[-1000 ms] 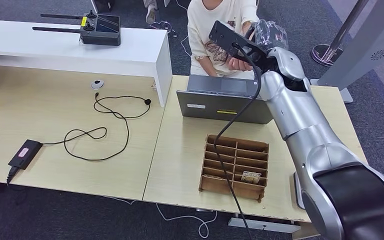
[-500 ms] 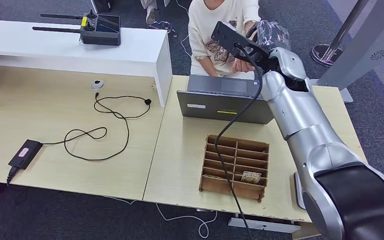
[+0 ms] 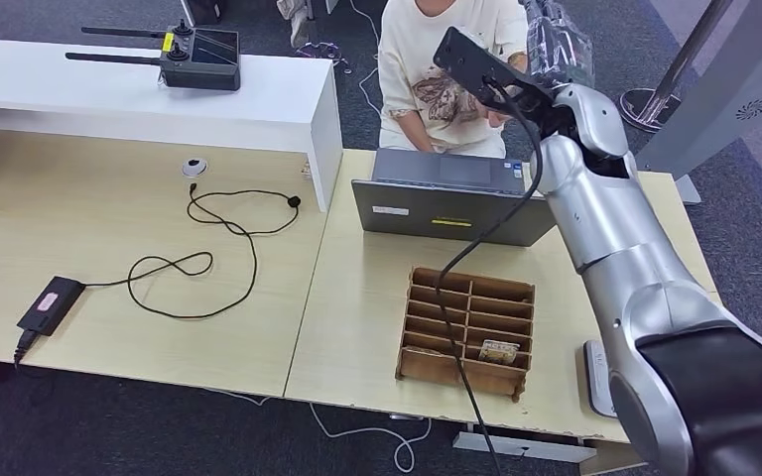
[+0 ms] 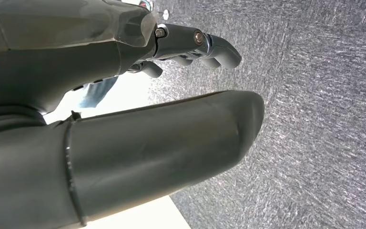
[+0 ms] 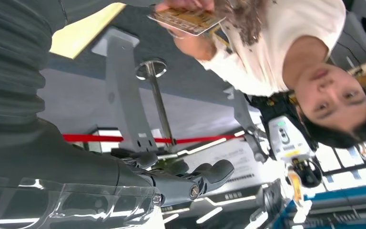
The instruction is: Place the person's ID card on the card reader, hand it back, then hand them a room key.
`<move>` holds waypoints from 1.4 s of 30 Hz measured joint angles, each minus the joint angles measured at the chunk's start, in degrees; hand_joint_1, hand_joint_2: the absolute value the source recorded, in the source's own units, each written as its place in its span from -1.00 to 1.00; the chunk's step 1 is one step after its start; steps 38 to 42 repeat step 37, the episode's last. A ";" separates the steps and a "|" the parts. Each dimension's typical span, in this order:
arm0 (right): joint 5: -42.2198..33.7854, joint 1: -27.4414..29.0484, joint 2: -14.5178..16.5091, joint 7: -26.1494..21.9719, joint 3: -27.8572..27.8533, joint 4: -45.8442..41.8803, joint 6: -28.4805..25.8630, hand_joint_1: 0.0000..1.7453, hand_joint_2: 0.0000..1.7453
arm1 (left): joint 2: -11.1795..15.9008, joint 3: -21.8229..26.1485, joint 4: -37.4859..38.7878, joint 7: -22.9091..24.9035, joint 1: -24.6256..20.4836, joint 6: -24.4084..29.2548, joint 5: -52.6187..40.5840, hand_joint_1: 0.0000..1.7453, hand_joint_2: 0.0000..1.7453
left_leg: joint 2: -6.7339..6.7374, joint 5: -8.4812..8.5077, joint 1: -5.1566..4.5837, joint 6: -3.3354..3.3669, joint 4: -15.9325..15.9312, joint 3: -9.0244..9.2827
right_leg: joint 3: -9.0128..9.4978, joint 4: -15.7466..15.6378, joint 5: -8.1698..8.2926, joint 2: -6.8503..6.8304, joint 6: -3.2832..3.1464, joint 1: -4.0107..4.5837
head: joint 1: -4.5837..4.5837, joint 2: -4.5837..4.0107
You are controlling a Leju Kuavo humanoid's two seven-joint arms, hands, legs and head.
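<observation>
Silver right arm [image 3: 605, 233], black cable [image 3: 456, 288], hand [image 3: 556, 45] seemingly plastic-wrapped.

Mock reception desk in office or lab: wooden counter [image 3: 139, 248], laptop [image 3: 446, 203], grey carpet [image 3: 744, 198], queue-barrier post [image 3: 655, 99].

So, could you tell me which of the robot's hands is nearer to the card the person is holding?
The right. The right hand is raised in front of the person, whose hand holds the card just beyond it. The left hand hangs low over grey carpet.
</observation>
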 joint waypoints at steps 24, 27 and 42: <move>-48.09 37.32 -11.42 -16.78 -20.33 -50.11 11.18 -1.00 1.00 | -1.10 3.03 0.00 2.85 0.14 2.39 0.87 -1.00 -1.00 | 0.01 -0.13 0.03 0.08 0.00 -0.04 | 0.03 -0.18 -0.02 0.00 0.02 0.05 | -0.01 0.02; -51.51 39.06 -11.98 -17.14 -20.94 -52.56 12.34 -1.00 1.00 | -1.23 3.39 0.00 3.06 0.11 2.66 1.54 -1.00 -1.00 | -0.01 -0.11 0.05 0.07 0.00 0.01 | 0.05 -0.17 -0.01 -0.04 0.01 0.07 | -0.01 0.01; -68.62 55.52 -11.50 -20.35 -23.05 -69.02 13.61 -1.00 1.00 | -2.09 6.02 0.00 4.60 0.22 5.28 4.12 -1.00 -1.00 | -0.13 -0.18 0.05 0.06 -0.03 -0.06 | 0.07 -0.17 -0.10 -0.12 0.06 0.08 | 0.00 0.00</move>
